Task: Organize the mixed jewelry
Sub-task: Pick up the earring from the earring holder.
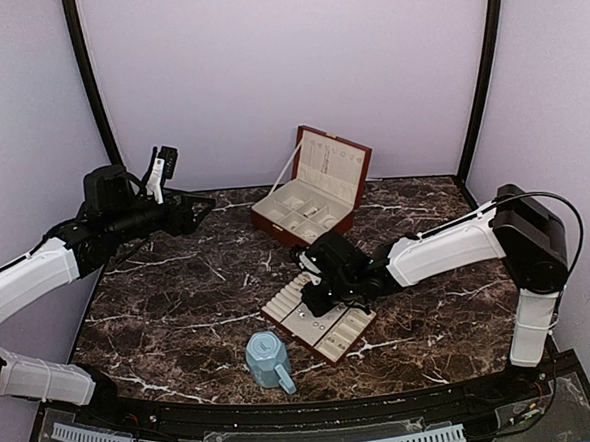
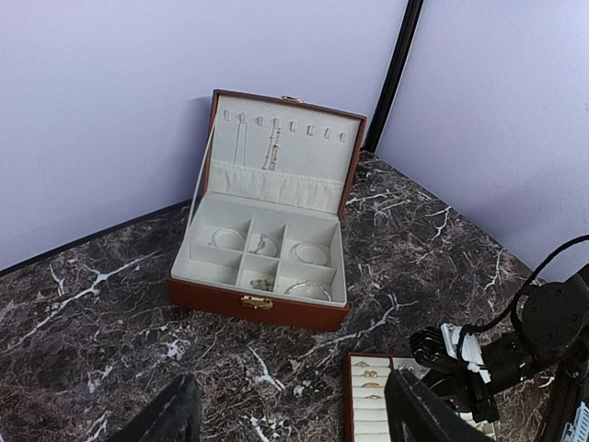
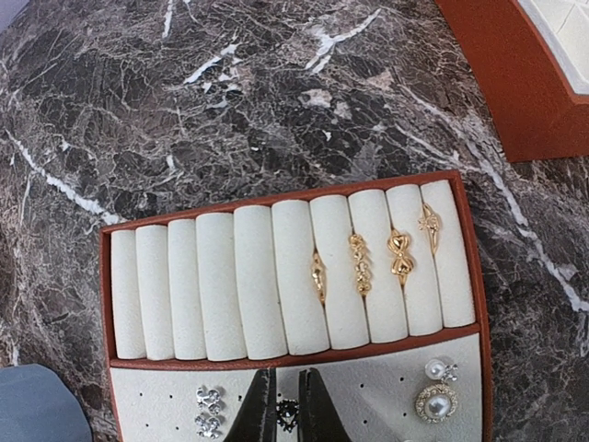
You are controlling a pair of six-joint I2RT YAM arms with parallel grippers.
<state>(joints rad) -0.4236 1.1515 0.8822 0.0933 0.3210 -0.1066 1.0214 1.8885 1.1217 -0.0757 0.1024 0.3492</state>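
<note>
My right gripper (image 3: 288, 412) is shut on a tiny dark stud (image 3: 288, 415), low over the perforated pad of the flat brown tray (image 3: 276, 201). Silvery studs (image 3: 209, 411) and pearl earrings (image 3: 434, 400) sit on that pad. Several gold rings (image 3: 359, 262) are tucked between the cream rolls. From above, the right gripper (image 1: 318, 298) hovers over the tray (image 1: 354, 336). The open jewelry box (image 2: 262, 304) holds thin silvery hoops (image 2: 310, 252) and small bits (image 2: 262, 284) in its compartments. My left gripper (image 2: 294, 425) is open, empty and raised at the left (image 1: 189, 209).
A light-blue faceted mug (image 1: 268, 358) stands just in front of the tray, near the table's front edge. The box lid (image 1: 332, 164) stands upright at the back, with chains (image 2: 272, 147) hanging inside. Purple walls close in the marble table on three sides.
</note>
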